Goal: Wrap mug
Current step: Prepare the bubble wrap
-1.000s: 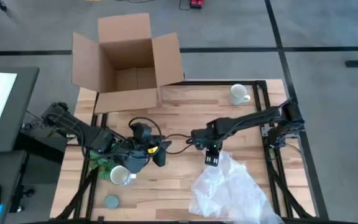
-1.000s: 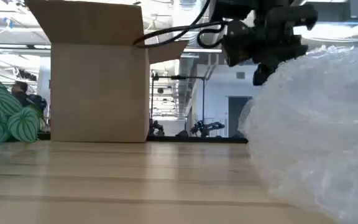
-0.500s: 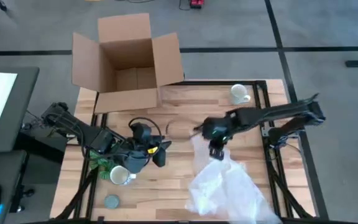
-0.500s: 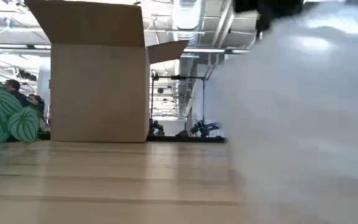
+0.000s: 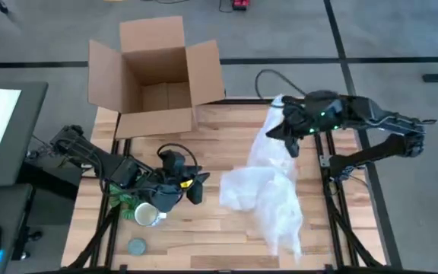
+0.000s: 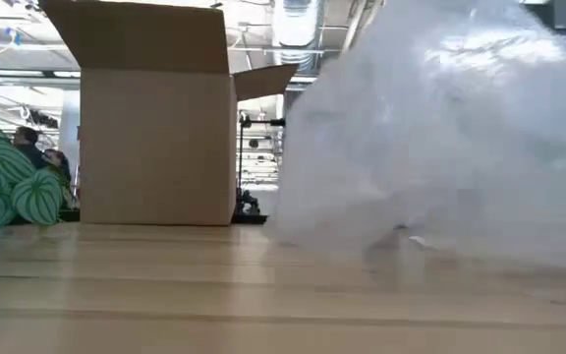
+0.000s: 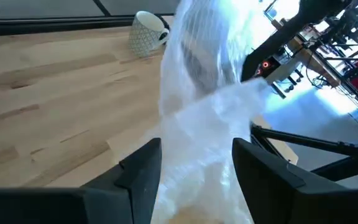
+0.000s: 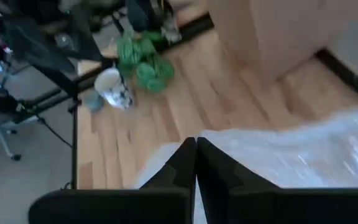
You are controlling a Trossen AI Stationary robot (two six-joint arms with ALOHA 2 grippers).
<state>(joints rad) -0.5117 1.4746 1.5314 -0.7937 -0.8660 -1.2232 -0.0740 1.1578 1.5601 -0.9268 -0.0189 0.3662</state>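
A clear bubble-wrap sheet (image 5: pixel 268 190) runs from the far right of the table toward the near edge, and my right gripper (image 5: pixel 288 137) is shut on its far part. A white mug (image 5: pixel 146 215) stands at the near left, beside a green patterned bundle (image 5: pixel 122 199). The left wrist view shows a second white mug (image 7: pixel 146 34) at the table's far right, beside the sheet. My left gripper (image 5: pixel 201 188) rests open, left of the table's middle, pointing at the sheet with nothing between its fingers. My right gripper pinches the bubble wrap near its far end (image 8: pixel 229 142) between its two shut fingers. That end is lifted off the table. The sheet hangs stretched out below the fingers, and its near part (image 5: pixel 280 228) lies on the table.
An open cardboard box (image 5: pixel 158 72) stands at the far left of the table. A flat grey-blue disc (image 5: pixel 136 246) lies near the front left corner. In the low view the bubble wrap (image 6: pixel 440 128) fills the right half, with bare wood in front.
My right gripper has moved up and toward the table's far right corner, staying shut on the bubble wrap. The sheet, a heap at the near right before, has been drawn out long toward the far edge, while its near end has stayed on the table.
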